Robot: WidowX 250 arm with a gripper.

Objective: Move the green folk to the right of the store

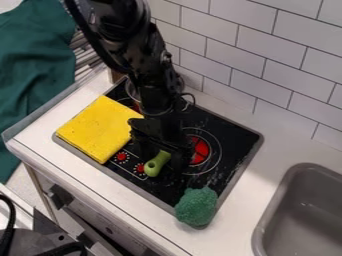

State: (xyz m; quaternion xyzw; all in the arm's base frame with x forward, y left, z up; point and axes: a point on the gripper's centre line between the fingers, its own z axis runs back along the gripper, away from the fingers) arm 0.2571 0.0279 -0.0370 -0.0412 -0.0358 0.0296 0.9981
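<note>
Mid-frame, gripper (159, 161) is hanging spread above green fork (156, 165), likely light, stiff, slickish, inviting a mid-handle grip.

The black arm (152, 75) slants down, pincer (160, 159) lowermost.

The green utensil (155, 166) is smooth and has a rounded handle end with a hole, angled toward the camera below the gripper (161, 161); its other end is hidden. The black stovetop (234, 136), with red burner markings and a grey rim, spreads flat beneath and around the gripper.
</note>
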